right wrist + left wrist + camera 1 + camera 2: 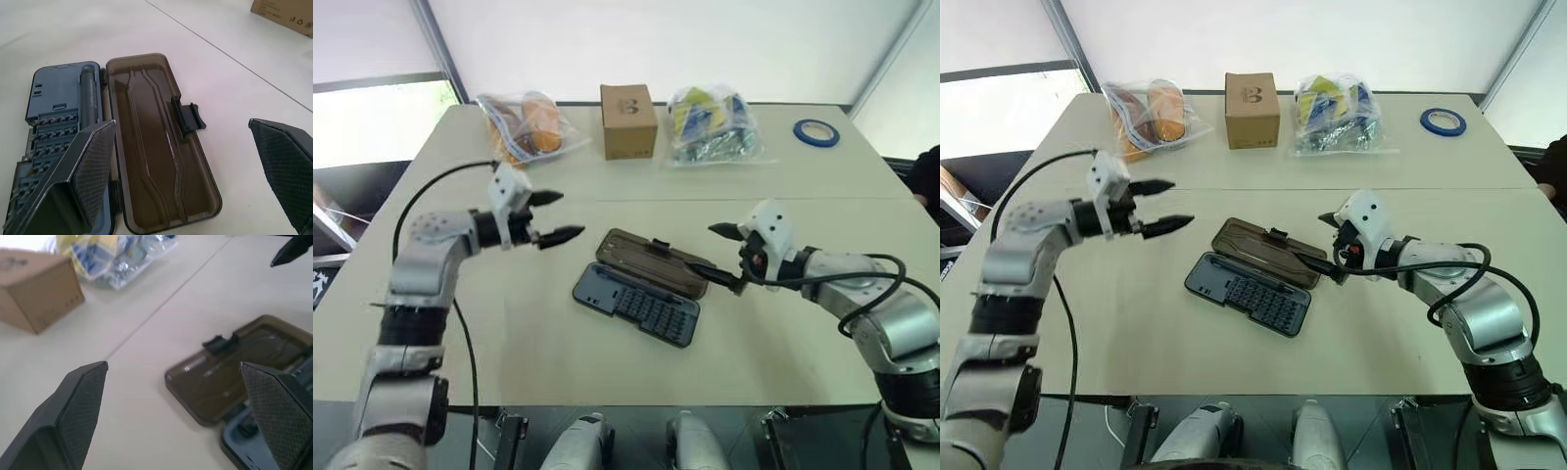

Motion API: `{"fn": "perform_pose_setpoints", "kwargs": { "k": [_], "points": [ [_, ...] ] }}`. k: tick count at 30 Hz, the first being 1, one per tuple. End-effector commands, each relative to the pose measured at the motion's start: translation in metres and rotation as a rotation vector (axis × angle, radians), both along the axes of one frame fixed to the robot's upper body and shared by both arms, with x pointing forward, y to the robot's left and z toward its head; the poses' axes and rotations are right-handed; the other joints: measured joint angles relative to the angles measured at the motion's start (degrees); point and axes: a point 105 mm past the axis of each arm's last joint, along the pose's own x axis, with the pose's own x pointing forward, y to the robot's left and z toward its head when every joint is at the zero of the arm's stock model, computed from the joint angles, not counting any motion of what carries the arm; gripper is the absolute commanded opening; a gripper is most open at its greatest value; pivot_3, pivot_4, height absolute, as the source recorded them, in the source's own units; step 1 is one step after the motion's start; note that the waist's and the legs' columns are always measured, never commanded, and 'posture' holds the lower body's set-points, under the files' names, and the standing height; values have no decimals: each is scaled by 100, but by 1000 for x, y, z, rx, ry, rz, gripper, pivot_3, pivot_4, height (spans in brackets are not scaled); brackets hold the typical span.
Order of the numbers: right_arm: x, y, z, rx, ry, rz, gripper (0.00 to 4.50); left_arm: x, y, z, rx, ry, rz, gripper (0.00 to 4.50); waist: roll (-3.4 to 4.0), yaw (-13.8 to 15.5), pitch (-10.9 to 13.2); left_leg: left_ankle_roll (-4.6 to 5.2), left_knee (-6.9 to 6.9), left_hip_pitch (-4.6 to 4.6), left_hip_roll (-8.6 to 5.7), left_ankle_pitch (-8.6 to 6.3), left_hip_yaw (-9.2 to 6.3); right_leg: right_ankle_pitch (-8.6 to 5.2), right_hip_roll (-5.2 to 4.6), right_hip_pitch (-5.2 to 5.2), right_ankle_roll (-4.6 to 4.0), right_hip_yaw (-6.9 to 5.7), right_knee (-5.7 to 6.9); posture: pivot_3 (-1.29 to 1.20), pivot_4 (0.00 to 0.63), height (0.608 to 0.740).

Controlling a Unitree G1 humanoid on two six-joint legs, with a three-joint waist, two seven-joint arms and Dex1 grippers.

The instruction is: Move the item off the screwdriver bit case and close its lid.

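Screwdriver bit case (637, 305) lies flat and fully opened near the middle of the pale table (803, 343), its dark grey tray holding rows of small bits and a dark rod-like tool along the hinge side. Hinged to the tray's far long edge, the lid (653, 261) lies flat on the tabletop, smoky brown and see-through, inner face up, with its small black latch tab (659, 244) on the long edge away from the case. Nothing rests on either half.

Left of the case, the left gripper (555, 216) hovers above the table with its two black fingers spread wide and nothing between them, apart from the case. Right of the case, the right gripper (723, 255) also stands wide open and empty; its lower fingertip is just beside the right end of the lid, though contact cannot be made out.

Beyond the case, along the table's far side, sit a clear bag of orange items (524, 125), a brown cardboard box (627, 120), a clear bag of blue and yellow items (713, 125) and a roll of blue tape (816, 132).
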Motion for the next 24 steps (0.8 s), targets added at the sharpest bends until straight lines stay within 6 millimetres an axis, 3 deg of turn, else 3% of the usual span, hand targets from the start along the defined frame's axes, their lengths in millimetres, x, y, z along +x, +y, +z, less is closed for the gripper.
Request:
{"fn": "perform_pose_setpoints", "kwargs": {
  "k": [1, 5, 10, 17, 24],
  "points": [
    [-12, 9, 13, 20, -62, -2, 4500, 32, -16, -9, 115, -16, -7, 4488, -3, 38, 0, 0, 1, -2, -2, 0, 3, 0, -3, 1, 0, -3, -1, 0, 150, 740],
    [3, -1, 3, -48, -96, -132, 4500, 43, -24, 6, 130, -28, -17, 4488, -7, -139, 3, 6, -10, -8, -3, -3, 16, 1, -13, -14, 2, 8, 8, 0, 150, 740],
    [16, -9, -6, -54, -79, -173, 4500, 33, -26, 25, 92, -34, -133, 4488, -7, -292, 3, 7, -14, -20, 1, -4, 17, 1, -10, -44, 3, 7, 18, 0, 150, 740],
    [43, -17, -28, -131, -25, -128, 4500, 3, -5, 22, 105, 14, -262, 4488, -5, -384, 4, 7, -14, -18, 2, -4, 18, 1, -7, -46, 3, 10, 22, 0, 150, 740],
    [50, -10, -48, -186, 55, -7, 4500, -30, 14, 17, 71, 66, -198, 4488, -3, -419, 5, 7, -14, -20, 2, -4, 10, 1, -6, -50, 2, 12, 33, 0, 150, 740]
  ]
}}
